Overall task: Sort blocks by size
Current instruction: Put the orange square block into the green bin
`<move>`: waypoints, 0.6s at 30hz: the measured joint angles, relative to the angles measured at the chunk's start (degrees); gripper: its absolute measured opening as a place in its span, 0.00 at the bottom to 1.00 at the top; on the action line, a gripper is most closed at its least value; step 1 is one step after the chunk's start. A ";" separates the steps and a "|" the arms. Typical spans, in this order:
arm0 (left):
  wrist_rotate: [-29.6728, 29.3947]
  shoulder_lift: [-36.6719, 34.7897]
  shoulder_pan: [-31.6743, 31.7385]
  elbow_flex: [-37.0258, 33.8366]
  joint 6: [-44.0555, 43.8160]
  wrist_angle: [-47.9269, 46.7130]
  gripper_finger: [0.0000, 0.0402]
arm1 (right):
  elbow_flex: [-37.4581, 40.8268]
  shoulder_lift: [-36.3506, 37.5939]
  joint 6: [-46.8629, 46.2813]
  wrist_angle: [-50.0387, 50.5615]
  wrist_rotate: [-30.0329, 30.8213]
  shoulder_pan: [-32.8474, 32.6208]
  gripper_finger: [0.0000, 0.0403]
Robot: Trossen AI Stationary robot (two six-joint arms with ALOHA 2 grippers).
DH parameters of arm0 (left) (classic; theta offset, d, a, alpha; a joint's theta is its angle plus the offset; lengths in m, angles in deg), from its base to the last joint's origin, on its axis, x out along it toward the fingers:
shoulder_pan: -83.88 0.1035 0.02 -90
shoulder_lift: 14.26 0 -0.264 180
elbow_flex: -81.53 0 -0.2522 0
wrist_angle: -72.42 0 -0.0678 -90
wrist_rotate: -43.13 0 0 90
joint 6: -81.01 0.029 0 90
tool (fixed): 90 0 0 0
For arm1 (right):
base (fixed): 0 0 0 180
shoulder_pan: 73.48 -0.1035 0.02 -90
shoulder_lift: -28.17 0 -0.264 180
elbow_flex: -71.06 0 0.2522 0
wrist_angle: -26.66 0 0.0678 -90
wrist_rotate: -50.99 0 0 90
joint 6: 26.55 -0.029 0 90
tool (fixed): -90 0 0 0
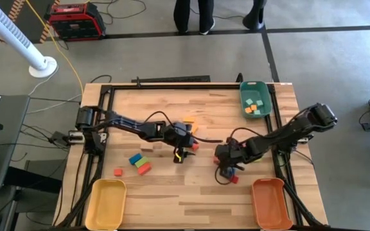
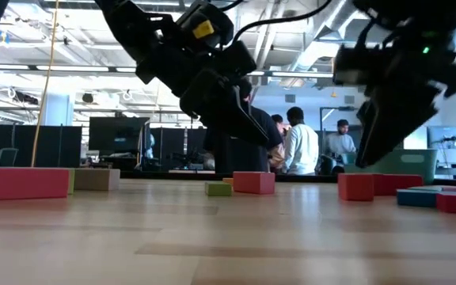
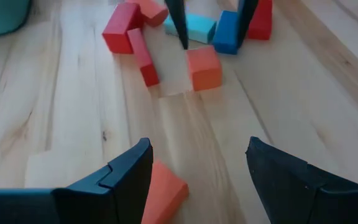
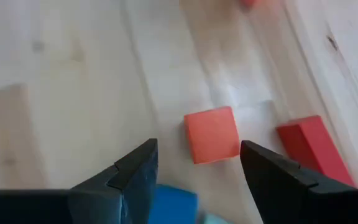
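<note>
Loose blocks [image 1: 140, 163] lie scattered on the tabletop [image 1: 172, 192], with more in the green tray [image 1: 257, 102] at the far right corner; yellow tray [image 1: 106, 204] and orange tray [image 1: 272, 203] sit at the near edge. The left gripper [image 1: 180, 154] hovers mid-table, jaws apart, empty. The right gripper [image 4: 197, 171], jaws wide, hangs over an orange cube [image 4: 212, 134] beside a red bar [image 4: 312, 149]; the arm partly hides that cluster.

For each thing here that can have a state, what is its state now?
Left tool: open, empty, above the wooden table.
Right tool: open, empty, over an orange cube.
Green plastic tray: holds several small blocks.
Yellow plastic tray: empty.
Orange plastic tray: empty.
</note>
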 joint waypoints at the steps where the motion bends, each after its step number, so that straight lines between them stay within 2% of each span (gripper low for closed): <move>1: 0.00 0.00 -0.25 0.00 0.37 0.09 0.62 | 0.00 0.74 -0.01 -0.29 0.16 -0.59 0.63; 10: -0.02 0.00 -2.75 0.00 0.57 5.54 0.62 | -0.02 3.30 -6.41 3.06 1.68 -2.98 0.63; 18: -0.04 0.00 -4.39 -0.04 -3.94 9.62 0.62 | -0.14 3.41 -9.77 3.62 1.65 -5.19 0.63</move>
